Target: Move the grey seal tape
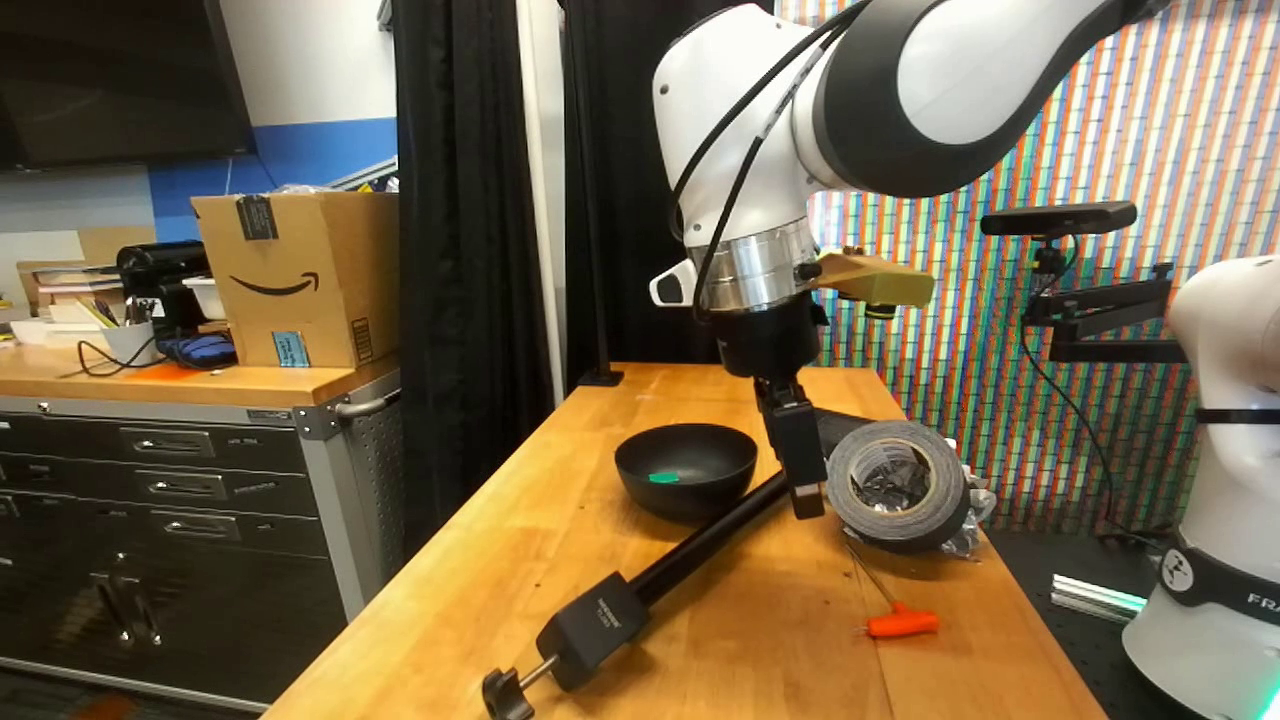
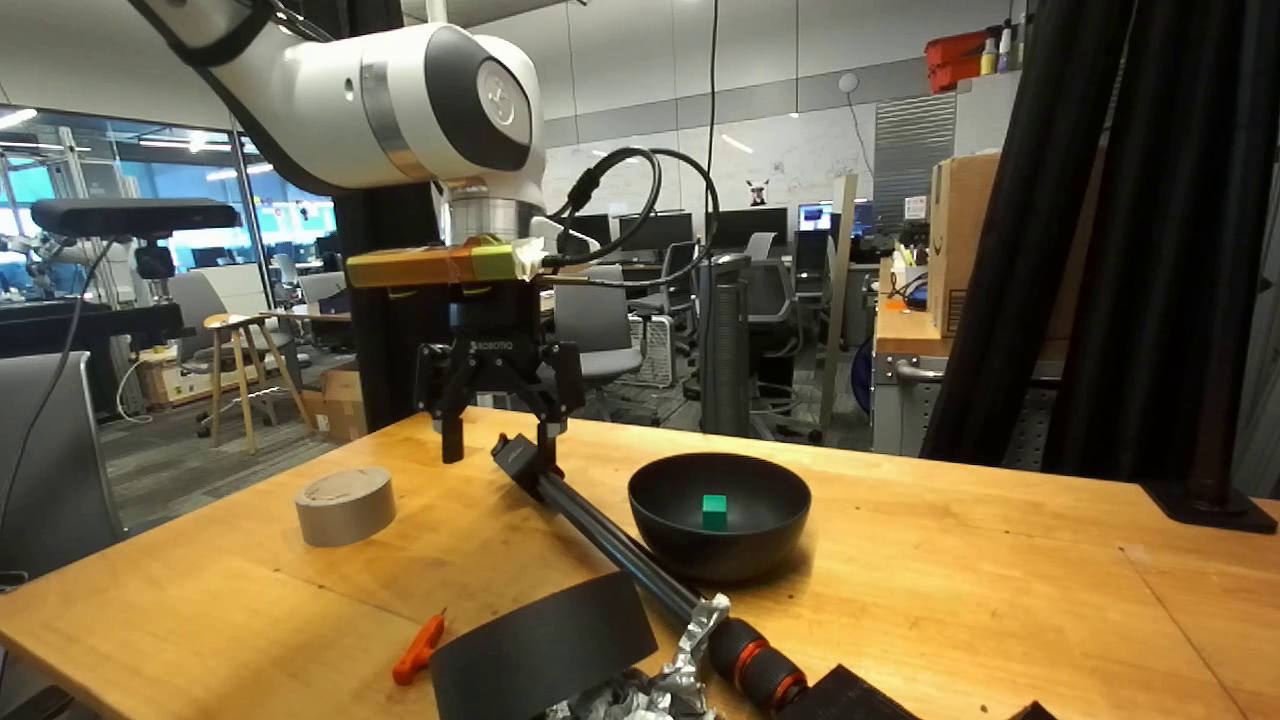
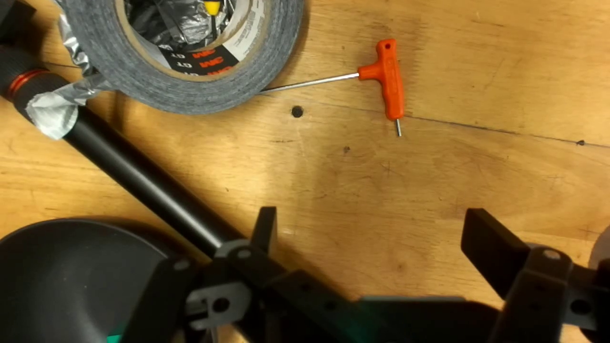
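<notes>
The grey seal tape [image 2: 345,507] is a grey roll with a lighter top, lying flat on the table in an exterior view. Only its edge [image 3: 601,252] shows at the right border of the wrist view. A bigger tape roll [image 1: 900,485] has grey side faces and a black outer surface [image 2: 545,650]. It rests tilted; its core shows in the wrist view [image 3: 190,93]. My gripper [image 2: 500,450] hangs above the table, to the right of the grey seal tape there. Its fingers stand wide apart with bare wood between them in the wrist view [image 3: 369,212].
A black bowl [image 1: 685,470] holds a green cube [image 2: 714,512]. A black pole [image 2: 620,548] with a clamp end lies beside the bowl, under the gripper area. An orange hex key [image 3: 391,81] lies by the bigger roll. Crumpled foil [image 2: 690,655] touches that roll.
</notes>
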